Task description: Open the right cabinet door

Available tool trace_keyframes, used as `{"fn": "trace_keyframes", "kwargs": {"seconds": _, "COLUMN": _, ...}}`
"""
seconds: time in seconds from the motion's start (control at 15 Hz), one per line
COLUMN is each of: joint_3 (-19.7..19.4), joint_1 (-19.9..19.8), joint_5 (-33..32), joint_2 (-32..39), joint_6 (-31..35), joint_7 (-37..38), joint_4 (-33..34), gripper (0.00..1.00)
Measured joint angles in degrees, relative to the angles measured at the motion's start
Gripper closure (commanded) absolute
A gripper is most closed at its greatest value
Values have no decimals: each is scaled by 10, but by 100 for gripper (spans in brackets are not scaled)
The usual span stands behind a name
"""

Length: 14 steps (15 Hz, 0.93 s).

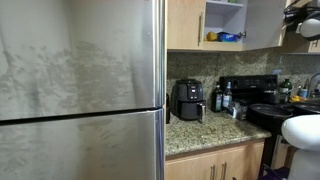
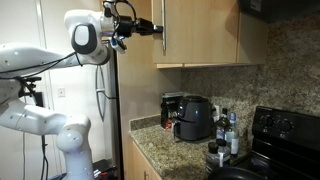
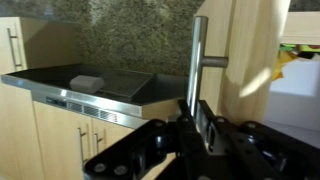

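The right cabinet door [image 2: 210,30] is a light-brown wooden panel with a slim silver bar handle [image 2: 163,28]. In an exterior view the door [image 1: 262,25] stands swung out from the cabinet, with its pale inner side showing. My gripper [image 2: 154,28] is at the handle, high above the counter. In the wrist view the handle [image 3: 200,50] stands at my black fingers [image 3: 193,118], which are shut. The wooden door [image 3: 250,70] lies just behind the handle.
The matching left door [image 1: 185,25] is shut. Yellow and blue items [image 1: 225,37] lie on the cabinet's open shelf. A stainless fridge [image 1: 80,80] fills one side. A black air fryer [image 2: 192,115], bottles [image 2: 228,135] and a black stove [image 1: 268,100] stand on or beside the granite counter [image 1: 205,135].
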Motion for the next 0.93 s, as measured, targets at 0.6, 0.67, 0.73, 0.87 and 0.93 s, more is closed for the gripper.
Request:
{"fn": "trace_keyframes", "kwargs": {"seconds": 0.6, "joint_3": -197, "joint_1": -62, "joint_5": 86, "joint_2": 180, "joint_6": -30, "joint_7": -204, "joint_4": 148, "gripper": 82}}
{"fn": "trace_keyframes", "kwargs": {"seconds": 0.67, "joint_3": -225, "joint_1": -26, "joint_5": 118, "joint_2": 200, "joint_6": -59, "joint_7": -229, "joint_4": 174, "gripper": 73}}
{"fn": "trace_keyframes", "kwargs": {"seconds": 0.73, "joint_3": -256, "joint_1": 14, "joint_5": 151, "joint_2": 216, "joint_6": -86, "joint_7": -251, "joint_4": 201, "gripper": 65}}
{"fn": "trace_keyframes", "kwargs": {"seconds": 0.87, "joint_3": -322, "joint_1": 105, "joint_5": 219, "joint_2": 233, "joint_6": -128, "joint_7": -297, "joint_4": 253, "gripper": 74}}
{"fn": "trace_keyframes", "kwargs": {"seconds": 0.93, "joint_3": -337, "joint_1": 127, "joint_5": 226, "joint_2": 234, "joint_6": -130, "joint_7": -306, "joint_4": 263, "gripper": 67}}
